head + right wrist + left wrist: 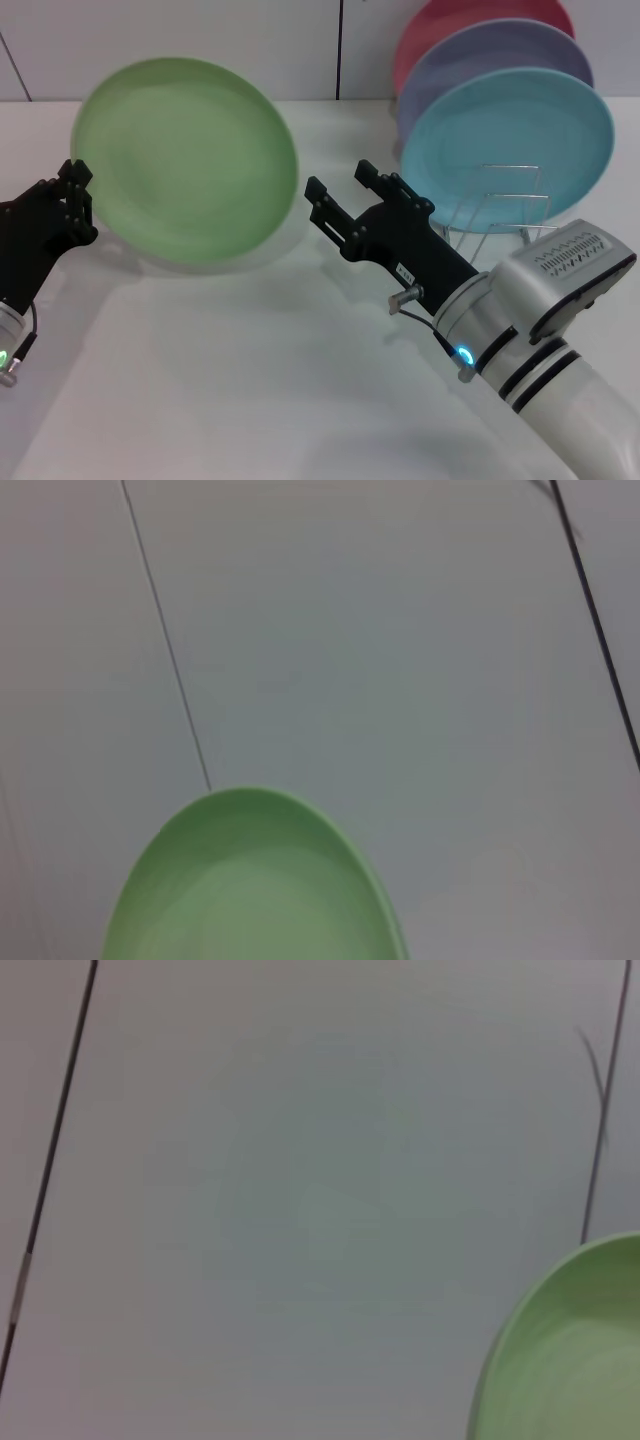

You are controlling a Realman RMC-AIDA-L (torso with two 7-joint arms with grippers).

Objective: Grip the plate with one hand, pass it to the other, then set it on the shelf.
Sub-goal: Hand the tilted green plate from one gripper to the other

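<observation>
Now my left gripper (78, 200) is clamped on the plate (186, 160), holding it tilted up off the table, well clear of the shelf (500, 205). My right gripper (345, 190), fingers spread, sits just beside the plate's far rim. To take it cleanly, I judge I should slide those fingers squarely over the rim and close before the left lets go. The white table (250, 380) lies under the plate, a pale panelled wall (400, 630) behind it.
</observation>
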